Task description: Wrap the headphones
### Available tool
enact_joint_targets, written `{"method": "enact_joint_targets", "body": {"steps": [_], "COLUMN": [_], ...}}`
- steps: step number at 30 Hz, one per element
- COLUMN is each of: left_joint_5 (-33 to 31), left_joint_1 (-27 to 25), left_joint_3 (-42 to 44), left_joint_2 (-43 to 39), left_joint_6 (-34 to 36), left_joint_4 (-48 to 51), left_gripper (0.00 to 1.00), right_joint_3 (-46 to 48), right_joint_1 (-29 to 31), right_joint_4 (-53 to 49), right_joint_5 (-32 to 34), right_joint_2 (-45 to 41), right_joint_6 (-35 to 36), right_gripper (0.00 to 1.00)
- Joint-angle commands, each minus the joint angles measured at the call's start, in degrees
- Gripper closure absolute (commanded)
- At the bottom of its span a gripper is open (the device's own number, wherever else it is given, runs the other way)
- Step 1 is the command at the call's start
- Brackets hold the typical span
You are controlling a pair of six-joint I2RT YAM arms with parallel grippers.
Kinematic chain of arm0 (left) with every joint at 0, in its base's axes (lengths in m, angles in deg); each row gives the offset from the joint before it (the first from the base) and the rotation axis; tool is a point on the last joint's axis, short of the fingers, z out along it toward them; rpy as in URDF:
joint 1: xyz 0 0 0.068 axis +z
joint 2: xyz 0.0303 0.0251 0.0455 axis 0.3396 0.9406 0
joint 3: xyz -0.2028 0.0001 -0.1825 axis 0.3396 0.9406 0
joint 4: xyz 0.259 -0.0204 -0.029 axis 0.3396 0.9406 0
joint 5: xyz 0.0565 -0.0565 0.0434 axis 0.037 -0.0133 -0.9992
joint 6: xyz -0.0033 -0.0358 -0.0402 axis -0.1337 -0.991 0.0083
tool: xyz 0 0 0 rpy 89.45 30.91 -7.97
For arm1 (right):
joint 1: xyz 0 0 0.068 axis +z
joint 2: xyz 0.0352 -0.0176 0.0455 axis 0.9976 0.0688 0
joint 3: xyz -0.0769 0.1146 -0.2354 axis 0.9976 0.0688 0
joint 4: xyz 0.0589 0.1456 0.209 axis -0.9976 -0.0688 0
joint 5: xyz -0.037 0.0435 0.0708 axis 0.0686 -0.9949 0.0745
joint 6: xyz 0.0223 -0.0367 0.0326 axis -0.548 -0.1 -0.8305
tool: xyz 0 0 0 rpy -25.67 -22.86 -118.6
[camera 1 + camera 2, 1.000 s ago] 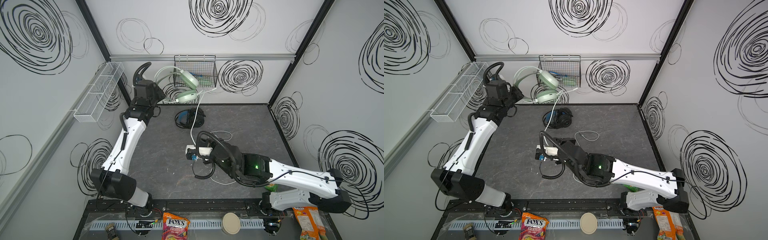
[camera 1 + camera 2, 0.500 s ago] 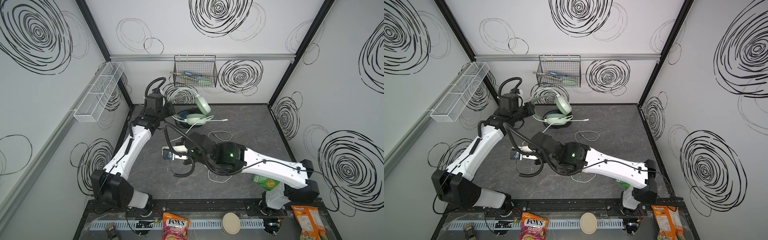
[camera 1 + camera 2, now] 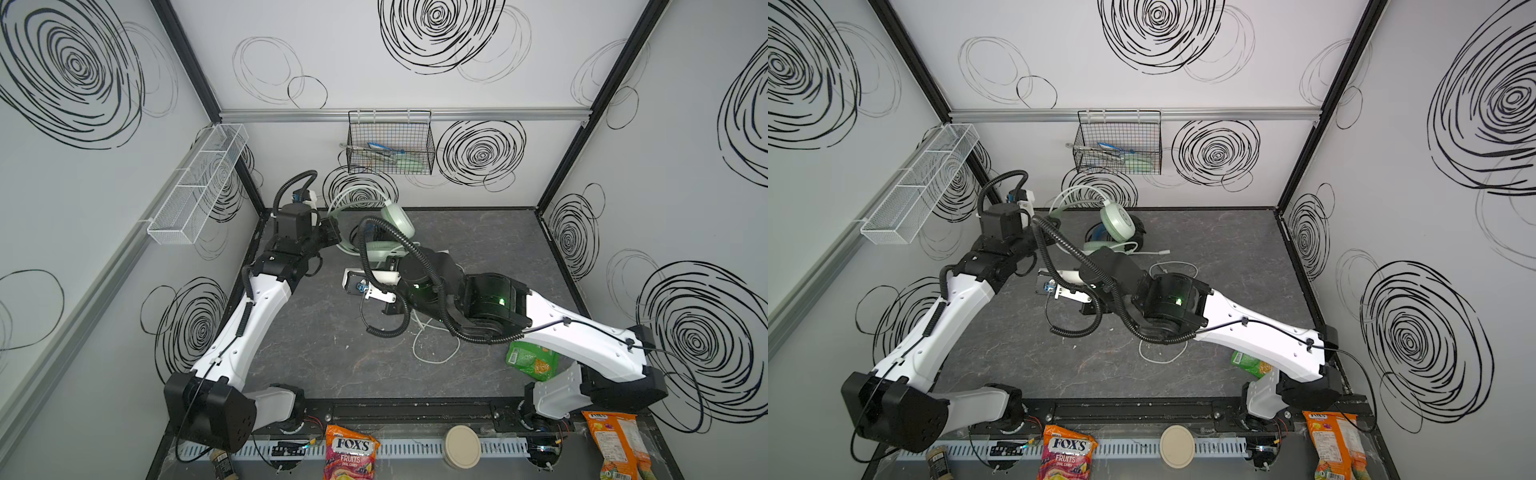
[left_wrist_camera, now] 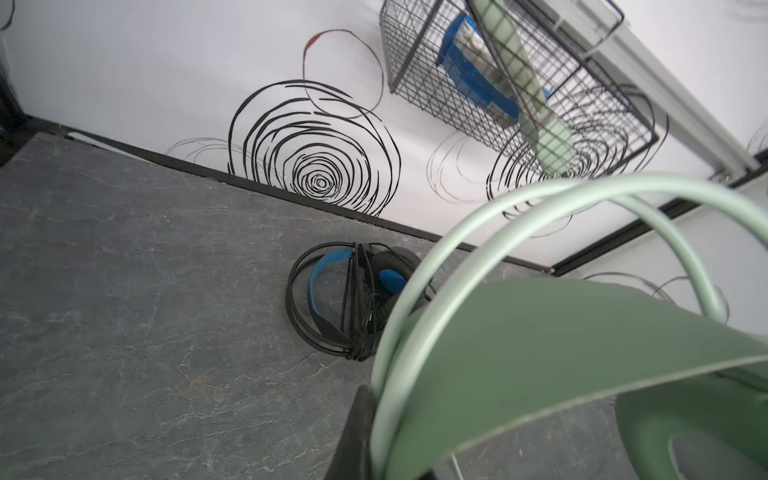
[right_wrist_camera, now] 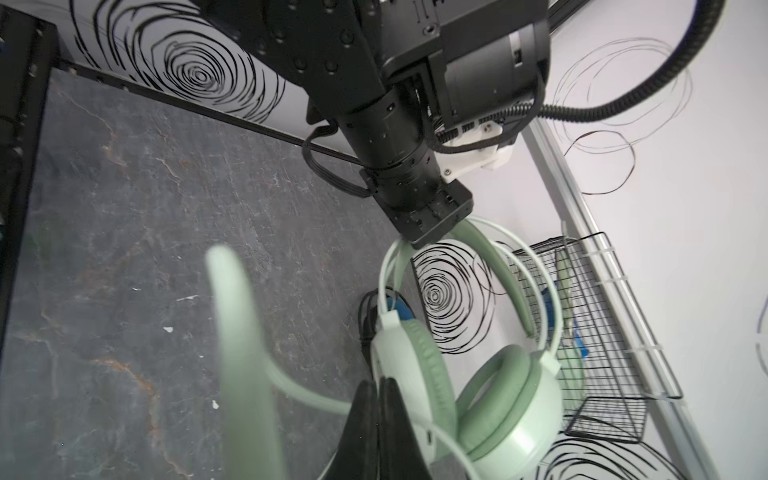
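Left gripper (image 5: 433,233) clamped tight on headband of mint-green headset (image 5: 494,399); headset hangs near back-left corner. Right gripper (image 5: 379,415) closed, apparently pinching pale cable (image 5: 245,345), which is blurred here. Black headset (image 4: 353,299) lies wound on table (image 3: 316,357), partly hidden behind mint one in both top views. Right arm's hose (image 3: 363,249) masks lower ear cup. Wire basket (image 3: 390,143) hangs on back wall.

mint-green headset (image 3: 1116,223) — hanging upright, unwrapped | black-blue headset (image 4: 353,299) — wrapped, lying flat

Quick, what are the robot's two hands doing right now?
Left gripper: closed, holding the mint-green headphones.
Right gripper: closed, seemingly pinching the pale cable.
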Motion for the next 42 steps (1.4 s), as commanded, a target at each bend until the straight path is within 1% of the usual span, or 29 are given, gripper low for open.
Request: {"method": "enact_joint_targets", "body": {"steps": [1,4,6,9,11,12,14,20,23,25,29,33,38,42], "left_joint_5": [5.3,9.51,12.08,14.36,16.27,17.29,18.98,23.16,24.12,24.95,27.02,29.82,32.07,33.21], "left_joint_1": [-0.64,-1.68,-2.01,-2.74,-2.74,-2.83,-3.09,-5.34,-6.75,-7.9,-10.57,-12.29,-14.48,-14.65], "left_joint_3": [-1.42,-2.64,-3.57,-6.42,-5.84,-5.6,-6.25,-9.41,-10.28,-11.13,-12.75,-12.28,-12.3,-10.8], "left_joint_2": [-0.49,0.45,0.89,1.35,1.18,1.22,1.26,0.9,0.12,-0.06,-0.55,-1.29,-3.1,-4.6], "left_joint_6": [-14.54,-24.55,-31.05,-34.75,-39.2,-41.16,-42.89,-44.06,-44.15,-43.91,-41.8,-40.94,-34.02,-31.79], "left_joint_4": [-15.53,-22.48,-27.45,-29.46,-33.83,-35.91,-37.81,-40.63,-40.43,-40.29,-37.94,-37.76,-29.65,-27.02], "left_gripper": [1.0,1.0,1.0,1.0,1.0,1.0,1.0,1.0,1.0,1.0,1.0,1.0,1.0,1.0], "right_joint_3": [4.59,8.58,11.95,18.07,21.52,22.97,24.75,29.4,29.76,29.58,29.39,26.74,22.61,20.7], "right_joint_1": [-0.07,-1.28,-3.87,-9.36,-12.36,-13.13,-14.34,-21.77,-24.83,-26.0,-30.15,-34.59,-39.15,-41.42], "right_joint_4": [8.35,12.46,14.78,19.29,21.76,22.65,23.42,26.14,25.81,25.23,26.02,24.87,24.44,24.41], "right_joint_5": [-4.32,-6.99,-9.69,-14.36,-17.49,-18.24,-18.88,-25.56,-28.17,-28.64,-31.1,-33.38,-34.9,-35.26], "right_joint_2": [-3.14,-6.21,-9.19,-14.46,-17.36,-18.46,-19.44,-21.61,-20.93,-19.77,-18.16,-15.48,-11.37,-9.06], "right_joint_6": [-7.73,-10.22,-13.21,-18.79,-21.18,-21.56,-22.77,-27.47,-27.32,-26.82,-27.4,-27.08,-26.83,-26.1], "right_gripper": [1.0,1.0,1.0,1.0,0.99,0.98,0.98,0.98,0.98,0.99,1.0,1.0,1.0,1.0]}}
